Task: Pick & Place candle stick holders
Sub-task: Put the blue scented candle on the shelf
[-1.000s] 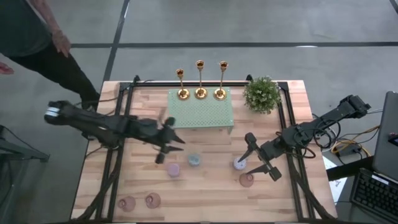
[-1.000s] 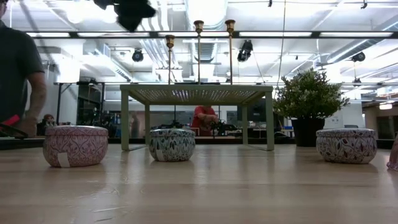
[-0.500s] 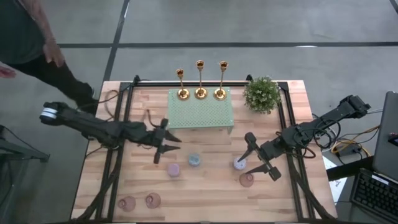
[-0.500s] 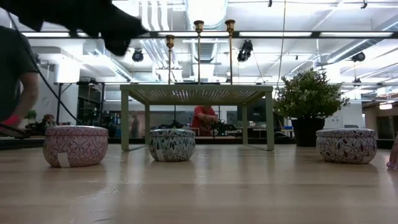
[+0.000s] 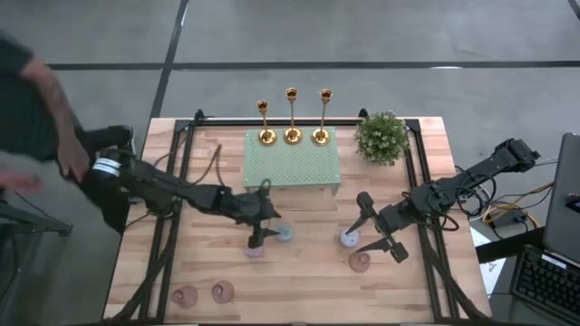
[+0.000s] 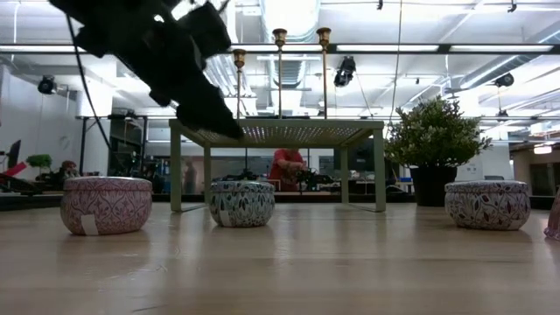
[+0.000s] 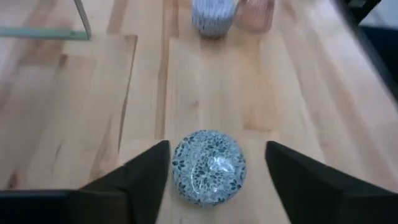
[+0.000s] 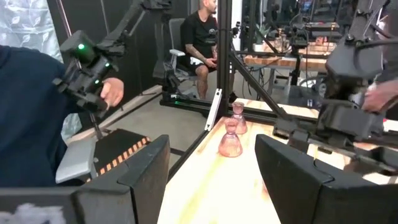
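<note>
Three gold candlesticks on green stand, left gripper straddling blue holder

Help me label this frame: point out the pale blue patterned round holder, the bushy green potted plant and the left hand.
Pale blue patterned round holder (image 7: 209, 166): left wrist view, top centre.
Bushy green potted plant (image 5: 381, 137): high view, foliage middle.
Left hand (image 7: 216, 180): left wrist view, between its open fingertips.

Three gold candlesticks upright in a row on the green stand's far edge, six small round patterned pastel holders scattered across the near tabletop, all sitting upright
</note>
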{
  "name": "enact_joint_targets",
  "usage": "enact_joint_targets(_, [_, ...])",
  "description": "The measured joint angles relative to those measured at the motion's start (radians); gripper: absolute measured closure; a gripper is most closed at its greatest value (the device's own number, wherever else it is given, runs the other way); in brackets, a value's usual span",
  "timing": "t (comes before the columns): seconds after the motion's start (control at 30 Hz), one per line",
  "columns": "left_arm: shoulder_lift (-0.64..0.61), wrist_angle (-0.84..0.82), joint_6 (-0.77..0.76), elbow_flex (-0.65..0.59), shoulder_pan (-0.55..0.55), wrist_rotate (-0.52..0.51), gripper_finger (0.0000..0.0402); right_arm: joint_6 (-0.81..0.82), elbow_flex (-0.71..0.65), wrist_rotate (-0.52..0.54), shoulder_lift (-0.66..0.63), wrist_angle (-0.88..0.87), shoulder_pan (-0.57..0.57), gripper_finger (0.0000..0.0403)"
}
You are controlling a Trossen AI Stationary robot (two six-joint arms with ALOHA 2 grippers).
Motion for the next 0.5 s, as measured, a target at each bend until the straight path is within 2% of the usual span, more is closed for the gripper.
enact_joint_targets(0.13, [0.079,-0.118,-0.004,0.072,-0.006,0.001,0.0067,0.009,0.0,0.0,0.001,-0.002,0.0,0.0175])
enact_joint_targets(0.23, [0.127,-0.168,-0.006,0.105,-0.015,0.003,0.0035,0.011,-0.007,0.0,0.0,-0.002,0.0,0.0175])
enact_joint_targets(0.33, [0.163,-0.162,-0.014,0.117,-0.027,0.003,0.002,0.012,-0.012,0.0,0.0,-0.001,0.0,0.0175])
enact_joint_targets(0.5, [0.213,-0.149,-0.015,0.127,-0.033,0.003,0.0019,0.015,-0.022,0.0,0.0,0.003,0.0,0.0175])
